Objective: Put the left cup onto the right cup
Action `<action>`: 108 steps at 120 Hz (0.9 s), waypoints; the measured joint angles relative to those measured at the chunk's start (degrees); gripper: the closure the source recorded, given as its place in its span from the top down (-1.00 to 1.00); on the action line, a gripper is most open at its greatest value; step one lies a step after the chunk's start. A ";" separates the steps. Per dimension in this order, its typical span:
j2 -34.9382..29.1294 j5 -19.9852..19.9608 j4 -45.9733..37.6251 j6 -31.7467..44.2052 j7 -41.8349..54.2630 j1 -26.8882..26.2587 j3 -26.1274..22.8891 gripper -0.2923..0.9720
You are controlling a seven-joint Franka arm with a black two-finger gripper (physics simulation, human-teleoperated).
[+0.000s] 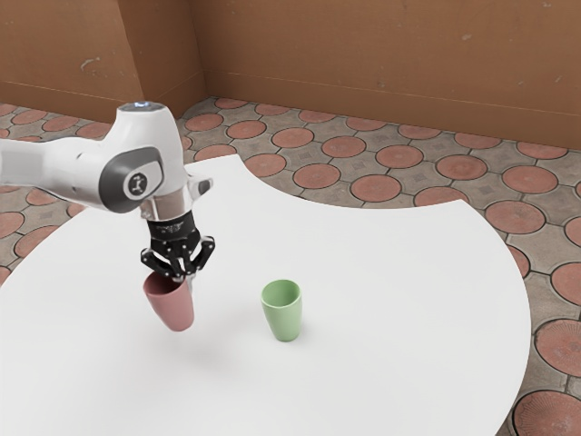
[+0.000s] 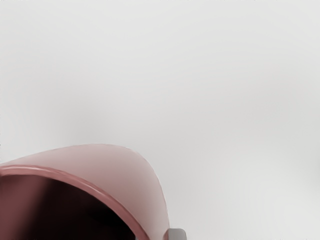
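Right now the pink cup (image 1: 171,306) hangs directly under my pincer (image 1: 179,272), whose fingers are clamped on its rim. The cup is tilted and looks lifted just clear of the white worktop (image 1: 390,272), with a faint shadow below it. In the wrist view its open mouth (image 2: 75,200) sits close beneath my hand. The green cup (image 1: 281,311) stands upright on the worktop, near the pincer toward the exterior view's right, apart from the pink cup.

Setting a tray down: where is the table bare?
Bare: the white table from the green cup to the exterior view's right edge, and behind both cups. Crowded: by the claw holding the pink cup.
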 joint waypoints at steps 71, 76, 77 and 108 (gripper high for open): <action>-2.67 0.00 2.80 -4.75 0.58 -0.17 -3.06 -0.70; -2.52 0.00 3.31 -4.96 0.61 -0.23 -3.22 -0.70; -2.49 0.00 3.39 -5.00 0.62 -0.24 -3.24 -0.70; -1.87 -0.01 7.27 -6.94 0.78 -0.34 -3.96 -0.70</action>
